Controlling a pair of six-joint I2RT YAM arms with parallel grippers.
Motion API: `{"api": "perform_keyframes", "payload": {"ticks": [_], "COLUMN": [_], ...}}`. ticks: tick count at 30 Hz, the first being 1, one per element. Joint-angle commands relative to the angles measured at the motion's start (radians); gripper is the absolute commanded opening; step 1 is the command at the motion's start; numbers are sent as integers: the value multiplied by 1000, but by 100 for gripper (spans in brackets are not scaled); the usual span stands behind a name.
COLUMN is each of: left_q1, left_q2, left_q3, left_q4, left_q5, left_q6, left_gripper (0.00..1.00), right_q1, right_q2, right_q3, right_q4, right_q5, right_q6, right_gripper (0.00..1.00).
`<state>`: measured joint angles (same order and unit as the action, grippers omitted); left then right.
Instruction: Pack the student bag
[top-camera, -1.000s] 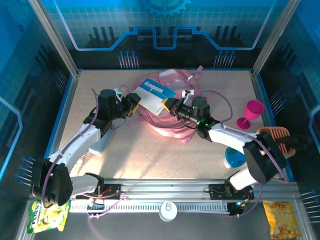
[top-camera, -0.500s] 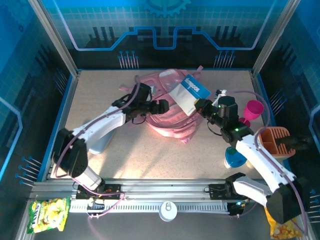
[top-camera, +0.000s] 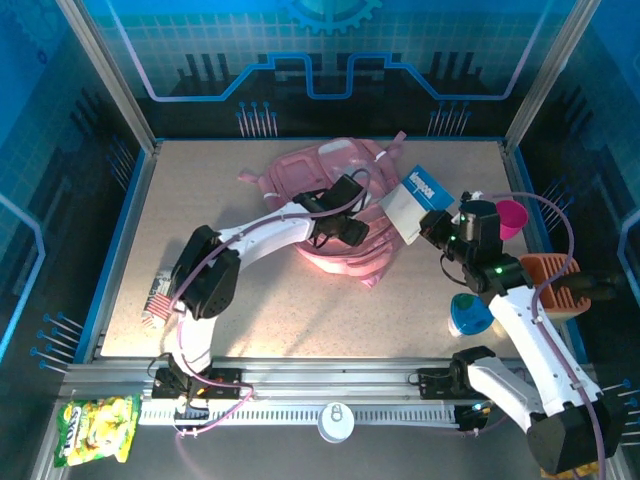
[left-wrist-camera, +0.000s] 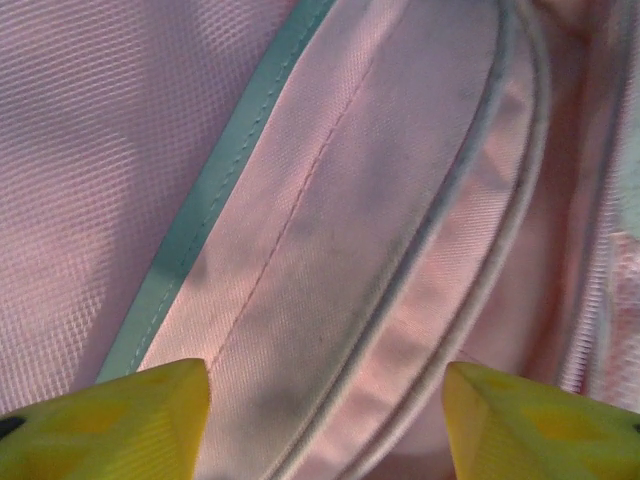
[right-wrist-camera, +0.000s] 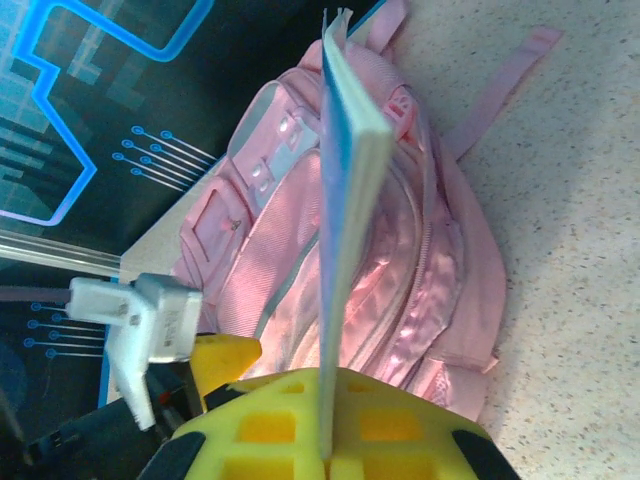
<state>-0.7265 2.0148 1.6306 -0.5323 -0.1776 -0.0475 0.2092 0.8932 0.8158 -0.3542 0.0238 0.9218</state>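
The left gripper (left-wrist-camera: 324, 420) hovers close over the student bag (top-camera: 300, 170), jaws wide, probably to grip a seam and open a pocket. The bag lies mid-table toward the far edge. Beside it, the right gripper (right-wrist-camera: 330, 440) pinches a blue-and-white book (top-camera: 412, 198) edge-on, apparently ready for slotting in

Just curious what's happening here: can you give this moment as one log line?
left fingers: open, over pink backpack | right fingers: shut on blue-white book, held beside backpack | book not yet in bag
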Motion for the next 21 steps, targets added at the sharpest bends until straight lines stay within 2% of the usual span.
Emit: {"api": "perform_keyframes", "payload": {"ticks": [1, 4, 8, 15, 17, 21], "left_q1": [-7, -16, -15, -12, -9, 10], "left_q2": [75, 133, 159, 52, 15, -68], "left_q3": [90, 165, 224, 222, 209, 173], "left_q4": [-99, -143, -172, -138, -109, -37], "left_q5": [-109, -190, -231, -236, -250, -296], "left_q6": [71, 50, 30, 14, 14, 7], "left_gripper": [60, 52, 37, 19, 17, 7], "right_q1": [-30, -46, -66, -83, -85, -85], "right_q2": [-31, -46, -67, -120, -137, -174], "right_q3": [31, 34, 41, 59, 58, 51], "right_q4": [-47, -69, -96, -196, -222, -252], "right_q5": [15, 14, 21, 94, 121, 151], "right_q6": [-24, -30, -38, -64, -66, -56], "right_gripper": [7, 7, 7, 7, 7, 7]}}
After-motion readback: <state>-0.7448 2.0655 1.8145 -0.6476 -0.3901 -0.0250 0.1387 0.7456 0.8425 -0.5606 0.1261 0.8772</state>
